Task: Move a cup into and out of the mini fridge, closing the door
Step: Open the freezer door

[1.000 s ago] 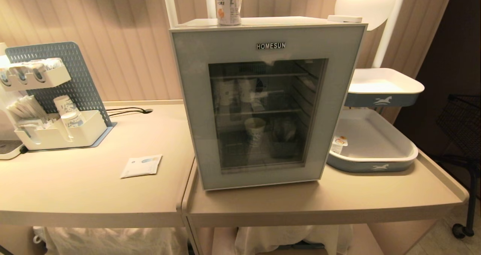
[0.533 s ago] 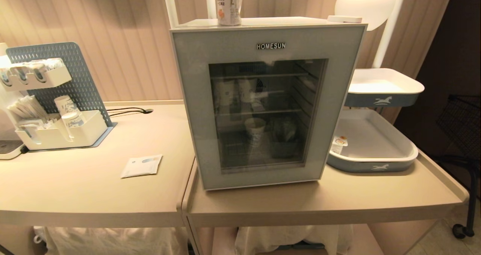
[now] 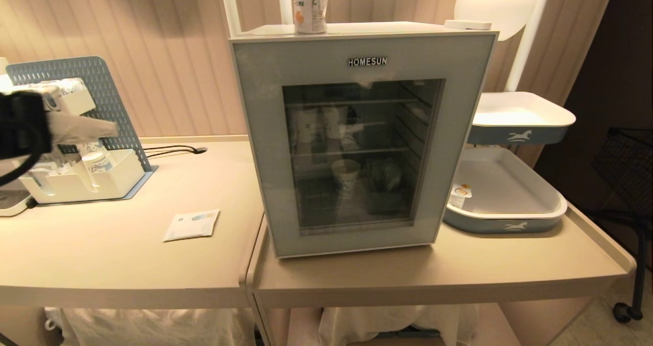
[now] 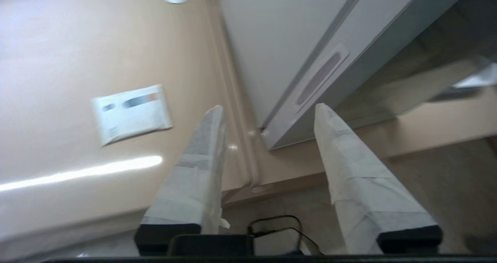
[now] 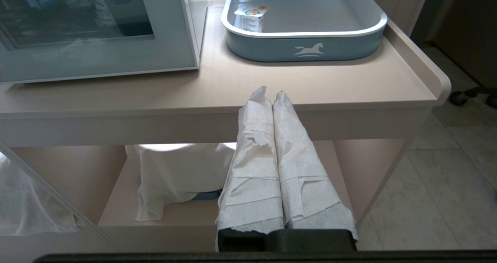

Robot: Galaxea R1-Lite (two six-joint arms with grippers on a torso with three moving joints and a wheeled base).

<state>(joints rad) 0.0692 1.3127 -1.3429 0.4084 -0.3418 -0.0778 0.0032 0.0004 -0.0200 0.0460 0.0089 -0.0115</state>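
Observation:
The cup [image 3: 309, 6], a white tub with an orange fruit picture, stands upright on top of the mini fridge [image 3: 387, 28]. Its grey-blue glass door [image 3: 260, 131] is closed, and paper cups show dimly on the shelves behind the glass. My left gripper [image 3: 102, 128] hangs over the left table, well left of the fridge. In the left wrist view the left gripper [image 4: 268, 108] is open and empty, facing the fridge's lower corner [image 4: 271, 139]. My right gripper [image 5: 270, 93] is shut on nothing, low before the table's front edge.
A second similar tub [image 3: 460, 195] lies in the blue-and-white tray [image 3: 510, 226] right of the fridge, with another tray [image 3: 520, 131] above it. A pegboard organizer [image 3: 81, 177] with paper cups stands at the far left. A flat sachet [image 3: 192, 225] lies on the left table.
My left arm has come up into the head view at the far left; before, neither arm showed there. The cup, the fridge and the door have stayed put.

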